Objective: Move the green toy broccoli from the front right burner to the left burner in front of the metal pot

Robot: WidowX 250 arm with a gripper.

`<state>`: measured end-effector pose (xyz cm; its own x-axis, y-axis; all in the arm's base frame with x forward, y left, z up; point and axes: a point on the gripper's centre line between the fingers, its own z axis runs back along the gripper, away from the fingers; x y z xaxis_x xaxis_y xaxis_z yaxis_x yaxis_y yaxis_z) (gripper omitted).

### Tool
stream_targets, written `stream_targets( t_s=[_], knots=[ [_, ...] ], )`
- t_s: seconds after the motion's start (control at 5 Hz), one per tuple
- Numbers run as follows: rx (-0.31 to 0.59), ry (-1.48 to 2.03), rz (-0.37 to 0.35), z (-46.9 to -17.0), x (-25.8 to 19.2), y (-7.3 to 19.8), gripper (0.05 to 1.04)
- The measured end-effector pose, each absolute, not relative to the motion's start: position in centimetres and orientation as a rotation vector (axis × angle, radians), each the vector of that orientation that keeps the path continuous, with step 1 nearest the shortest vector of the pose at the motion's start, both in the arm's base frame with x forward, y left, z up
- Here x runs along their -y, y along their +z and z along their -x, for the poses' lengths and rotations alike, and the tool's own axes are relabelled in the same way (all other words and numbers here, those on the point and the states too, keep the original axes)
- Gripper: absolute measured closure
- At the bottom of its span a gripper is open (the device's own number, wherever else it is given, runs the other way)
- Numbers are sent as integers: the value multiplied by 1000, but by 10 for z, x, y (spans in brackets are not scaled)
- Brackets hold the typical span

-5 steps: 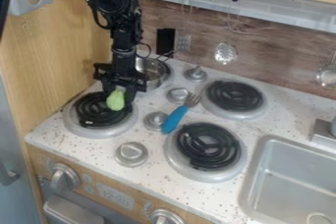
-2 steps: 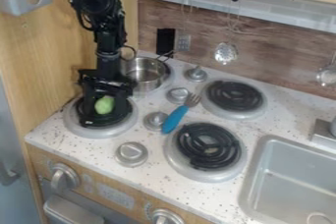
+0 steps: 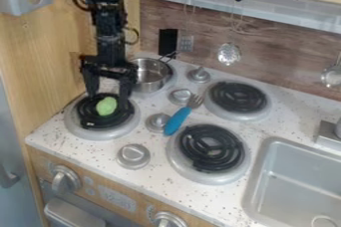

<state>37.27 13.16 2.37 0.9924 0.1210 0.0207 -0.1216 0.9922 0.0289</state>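
Now the pincer (image 3: 108, 101), spread open, is up off the green toy vegetable (image 3: 106, 106), leaving it on the front-left burner (image 3: 90, 118), so placement seems done.

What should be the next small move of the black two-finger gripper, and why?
Probably a short lift straight up with open fingers. The black two-finger gripper stands open, its fingers spread around the rounded light-green object, which seems to rest on the round black burner coil; moving sideways might nudge it.
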Motion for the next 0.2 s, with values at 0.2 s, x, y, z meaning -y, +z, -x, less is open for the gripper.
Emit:
stream_targets(
  t_s=[0.2],
  knots=[
    [5,98,-22,-370,-127,26,85]
  ],
)
